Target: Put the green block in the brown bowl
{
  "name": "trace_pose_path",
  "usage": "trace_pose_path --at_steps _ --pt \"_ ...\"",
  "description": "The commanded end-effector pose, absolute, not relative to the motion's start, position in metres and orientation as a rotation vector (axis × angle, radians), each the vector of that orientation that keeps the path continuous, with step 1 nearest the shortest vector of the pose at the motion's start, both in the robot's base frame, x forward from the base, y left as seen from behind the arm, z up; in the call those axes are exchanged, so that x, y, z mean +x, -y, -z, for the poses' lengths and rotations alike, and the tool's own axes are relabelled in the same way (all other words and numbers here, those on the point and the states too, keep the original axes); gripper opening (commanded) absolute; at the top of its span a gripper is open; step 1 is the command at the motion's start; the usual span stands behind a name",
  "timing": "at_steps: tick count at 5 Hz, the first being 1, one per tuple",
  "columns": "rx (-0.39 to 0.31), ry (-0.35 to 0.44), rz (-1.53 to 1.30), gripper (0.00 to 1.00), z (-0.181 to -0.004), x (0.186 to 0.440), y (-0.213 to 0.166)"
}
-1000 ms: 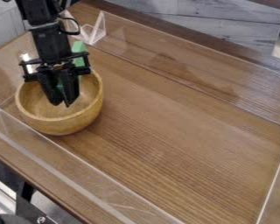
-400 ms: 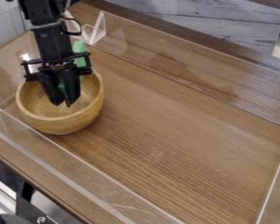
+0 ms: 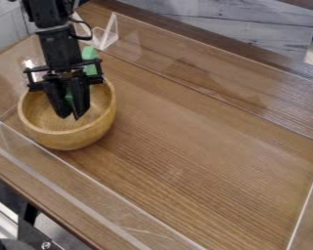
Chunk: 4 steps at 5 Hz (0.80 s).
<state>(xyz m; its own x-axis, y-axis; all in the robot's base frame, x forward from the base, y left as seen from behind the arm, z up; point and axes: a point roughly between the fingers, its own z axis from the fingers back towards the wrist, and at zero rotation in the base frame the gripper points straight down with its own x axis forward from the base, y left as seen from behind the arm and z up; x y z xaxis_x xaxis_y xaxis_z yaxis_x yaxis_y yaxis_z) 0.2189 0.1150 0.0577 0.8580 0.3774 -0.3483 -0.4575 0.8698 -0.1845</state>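
Note:
The brown bowl (image 3: 98,125) sits at the left of the wooden table. My gripper (image 3: 71,111) points steeply down into its hollow, the fingertips below the rim. A narrow strip of bright green, the green block (image 3: 71,95), shows upright between the black fingers, and the gripper is shut on it. The block's lower end is hidden by the fingers and the bowl's wall, so I cannot tell whether it touches the bowl's bottom.
Low clear plastic walls (image 3: 186,61) fence the wooden tabletop (image 3: 199,137) at the back, front and right. A clear folded piece (image 3: 109,32) stands at the back behind the arm. Dark frame parts (image 3: 42,234) show below the front left edge.

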Motion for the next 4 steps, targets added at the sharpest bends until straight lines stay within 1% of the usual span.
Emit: trace_pose_path --at_steps 1,4 --pt "-0.242 -0.27 -0.426 0.0 -0.0689 0.2286 -0.1186" --pt "-0.238 -0.291 -0.416 0.0 -0.0704 0.229 -0.1162"
